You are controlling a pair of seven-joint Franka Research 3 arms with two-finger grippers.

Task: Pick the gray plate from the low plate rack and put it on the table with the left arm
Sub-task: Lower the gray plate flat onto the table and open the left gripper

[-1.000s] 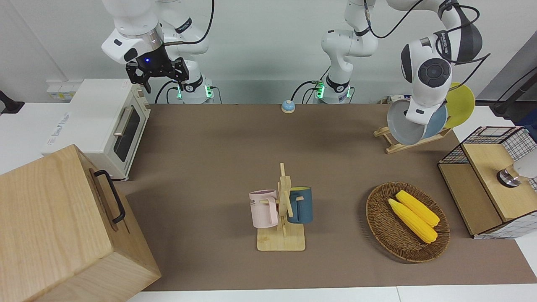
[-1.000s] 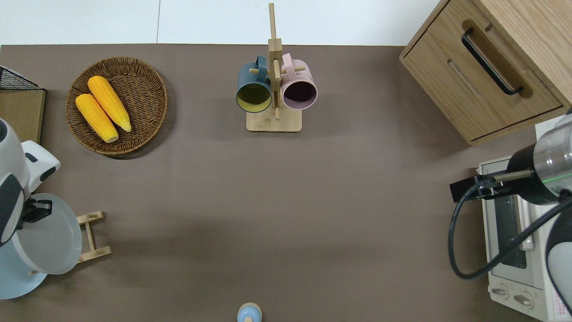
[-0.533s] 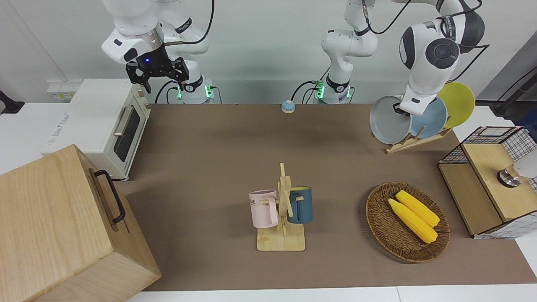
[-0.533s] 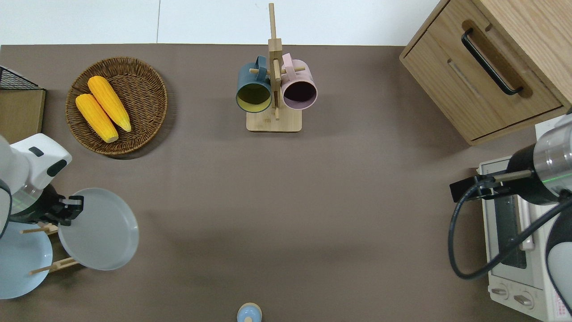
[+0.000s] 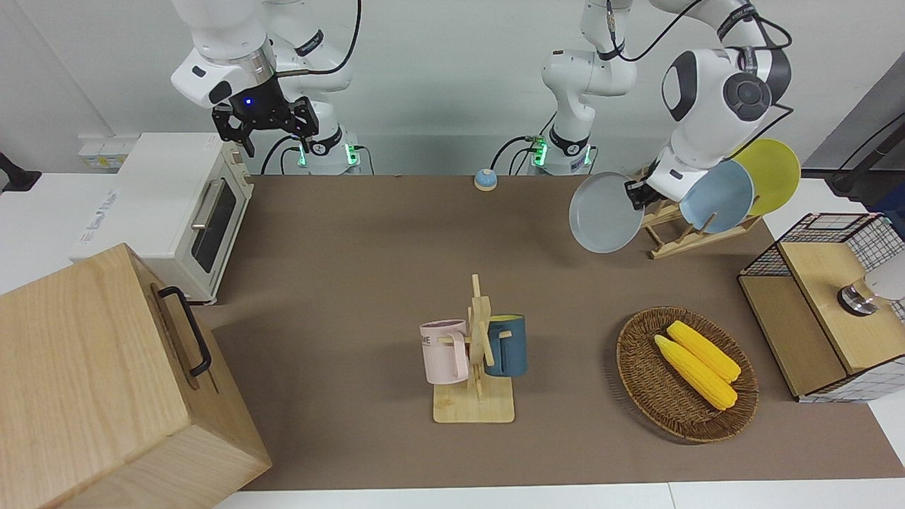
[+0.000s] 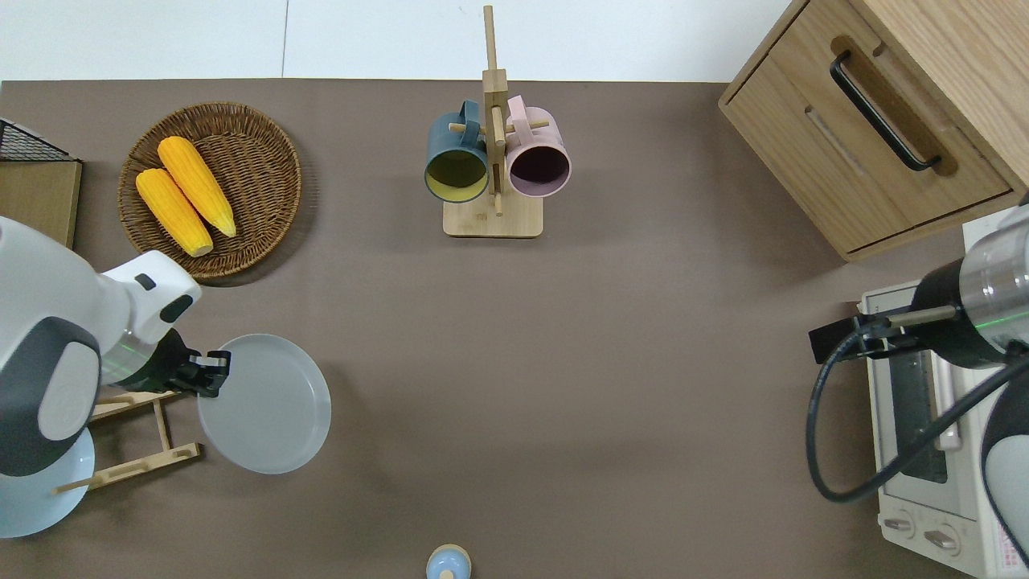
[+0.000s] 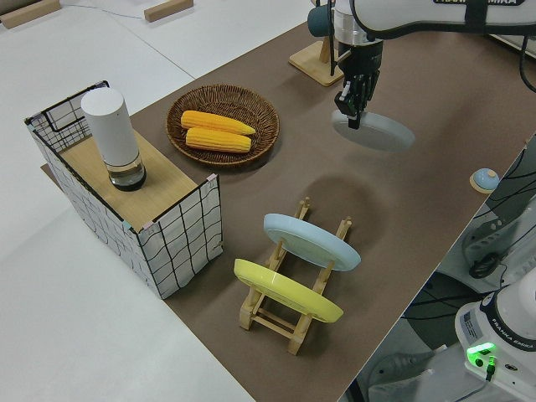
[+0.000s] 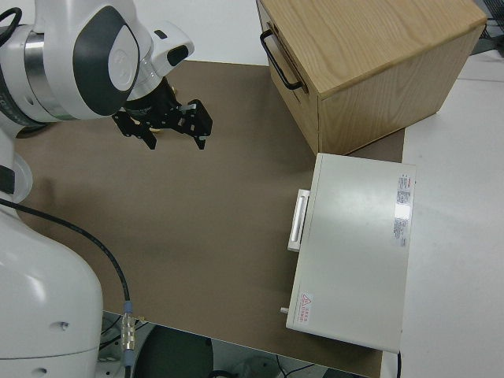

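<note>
Gray plate (image 6: pixel 265 404) up in the air, clear of the low plate rack (image 6: pixel 137 438), gripped at its rim by the left hand (image 6: pixel 211 372), fingers clenched on the edge. Hangs over bare brown desk (image 6: pixel 563 362) just beside the rack, toward the right arm's end; tilted in the front view (image 5: pixel 606 212), nearly level in the left side view (image 7: pixel 374 131). Exact height above the desk hard to judge. Emptied slot at the rack's end, with the light blue plate (image 7: pixel 311 241) and the yellow plate (image 7: pixel 287 291) leaning in the other two. Overhead, blue plate half hidden under the left arm's elbow and cut off by the frame edge (image 6: pixel 36 503); yellow plate out of that view altogether. Left hand's fingertips in plain sight at the plate's rim in the front view (image 5: pixel 635 194). Right arm parked, right hand (image 8: pixel 161 130) with its fingers spread apart and nothing between them. Wicker basket (image 6: pixel 265 153) with two corn cobs (image 6: pixel 185 195) farther from the robots than the held plate. Mug stand (image 6: pixel 493 161) with a blue and a pink mug near mid-desk.
</note>
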